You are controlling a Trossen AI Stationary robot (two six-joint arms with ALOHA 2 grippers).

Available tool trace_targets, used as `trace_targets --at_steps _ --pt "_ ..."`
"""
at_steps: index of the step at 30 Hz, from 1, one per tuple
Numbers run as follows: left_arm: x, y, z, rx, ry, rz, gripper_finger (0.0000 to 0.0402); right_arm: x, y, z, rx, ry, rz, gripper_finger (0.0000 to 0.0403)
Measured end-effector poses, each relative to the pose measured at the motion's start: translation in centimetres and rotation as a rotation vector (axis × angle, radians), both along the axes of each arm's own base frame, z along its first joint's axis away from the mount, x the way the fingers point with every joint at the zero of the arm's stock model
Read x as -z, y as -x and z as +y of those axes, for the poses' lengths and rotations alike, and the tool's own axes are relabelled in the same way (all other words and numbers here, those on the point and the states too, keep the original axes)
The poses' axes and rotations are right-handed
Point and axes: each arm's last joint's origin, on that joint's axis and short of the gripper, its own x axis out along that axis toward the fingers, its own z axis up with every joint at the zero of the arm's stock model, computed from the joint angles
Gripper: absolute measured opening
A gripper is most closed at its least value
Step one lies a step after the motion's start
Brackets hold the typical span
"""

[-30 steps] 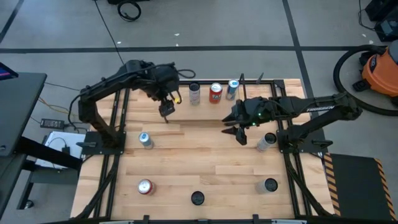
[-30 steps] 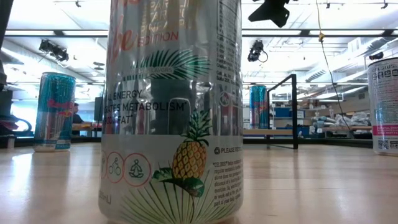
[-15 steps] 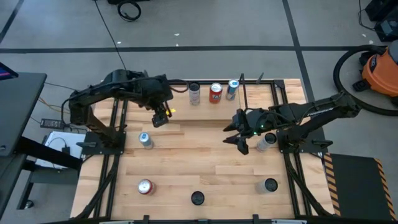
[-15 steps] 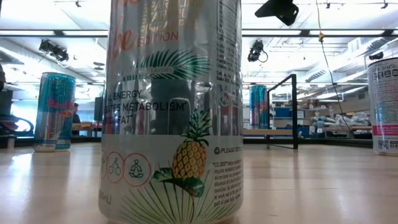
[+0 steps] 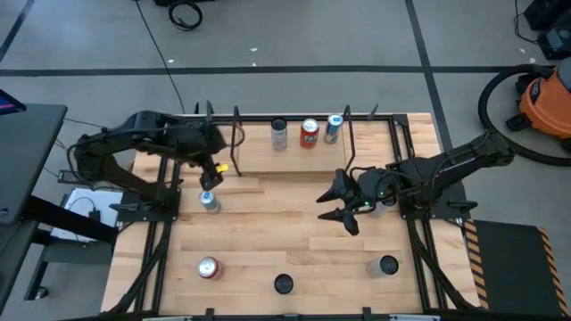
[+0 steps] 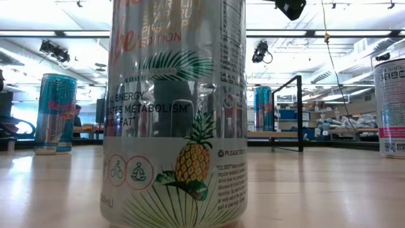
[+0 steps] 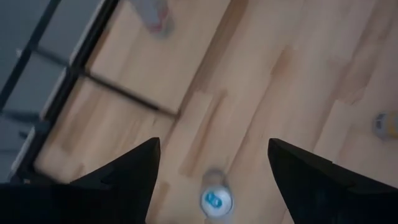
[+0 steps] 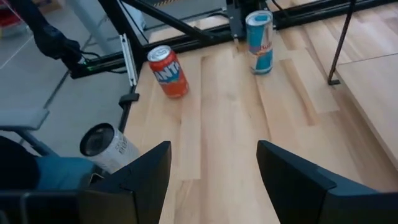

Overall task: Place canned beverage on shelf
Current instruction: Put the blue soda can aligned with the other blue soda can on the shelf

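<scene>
- Left gripper (image 5: 210, 176), dark, two-fingered: fingers apart and empty, hovering over the left part of the table, directly above a small blue-and-silver can (image 5: 208, 201) standing upright.
- Same blue-topped can (image 7: 213, 200) seen from above between the two dark fingers (image 7: 126, 171) in the left wrist view.
- Right gripper (image 5: 338, 203), dark, two-fingered: fingers spread and empty, over the right middle of the light wood table (image 5: 294, 227), tips pointing left.
- Just beside the right arm, a white can with a dark top (image 8: 109, 148) standing upright at the table's right edge.
- Shelf of thin black rods around a light wood board (image 5: 294, 159): at the far middle of the table, between the two arms.
- On the shelf's far edge, three upright cans in a row: a dark-and-white one (image 5: 279, 135), a red one (image 5: 309, 132), a blue-and-silver one (image 5: 332, 127).
- At the near edge: a red-topped can (image 5: 208, 267) to the left, a dark-topped can (image 5: 283, 283) in the middle, another dark-topped can (image 5: 387, 265) to the right.
- Low view filled by a tall silver can with a pineapple print (image 6: 177, 114).
</scene>
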Motion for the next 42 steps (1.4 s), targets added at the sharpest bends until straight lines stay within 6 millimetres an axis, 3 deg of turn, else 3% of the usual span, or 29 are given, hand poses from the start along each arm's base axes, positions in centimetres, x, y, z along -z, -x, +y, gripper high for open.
trace_targets --at_steps 12,27,34,42 --pt "7.2 3.6 -0.8 -0.188 0.057 0.106 0.03 -0.2 -0.1 0.2 -0.004 -0.015 -0.033 0.0247" --pt "14.6 3.5 -1.6 -0.227 0.132 0.212 0.03 -0.2 -0.1 0.3 0.014 -0.059 -0.032 0.0247" --pt "16.3 3.3 -1.7 -0.218 0.166 0.214 0.03 -0.2 -0.1 0.3 0.014 -0.059 -0.032 0.0247" --pt "16.4 2.8 -2.4 -0.17 0.208 0.166 0.03 -0.2 -0.1 0.3 0.014 -0.059 -0.032 0.0247"
